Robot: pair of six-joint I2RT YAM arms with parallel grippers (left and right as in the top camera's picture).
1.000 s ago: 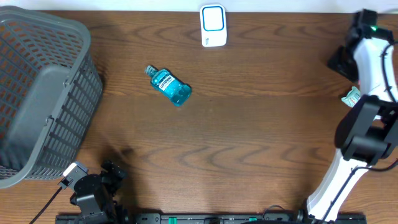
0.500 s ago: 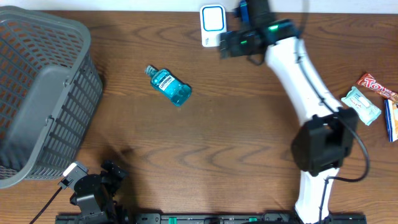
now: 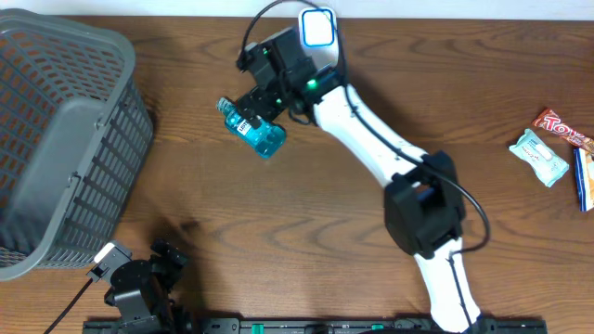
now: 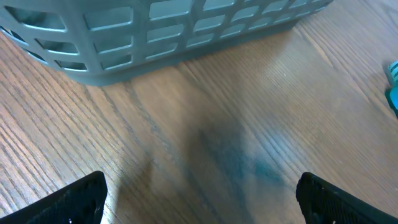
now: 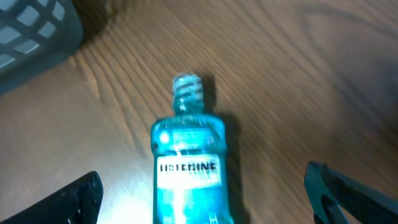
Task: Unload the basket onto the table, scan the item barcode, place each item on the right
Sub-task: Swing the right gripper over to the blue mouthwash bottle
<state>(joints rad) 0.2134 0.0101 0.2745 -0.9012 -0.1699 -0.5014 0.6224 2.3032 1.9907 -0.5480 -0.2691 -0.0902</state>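
Overhead view: the mouthwash bottle [image 3: 252,128] lies on its side on the bench [image 3: 306,213], cap toward the grey basket [image 3: 56,139] well to its left; bare wood spreads below and right of the bottle; the white scanner [image 3: 317,35] sits near it at the far edge; a teal packet [image 3: 541,156] and red wrapper [image 3: 562,128] lie well right of it; the right pincer [image 5: 208,198] hangs over the bottle, wide open, gripping nothing; the left pincer [image 4: 211,199], also open, is well below-left of the bottle, beside the basket; the bottle's label reads LISTERINE.
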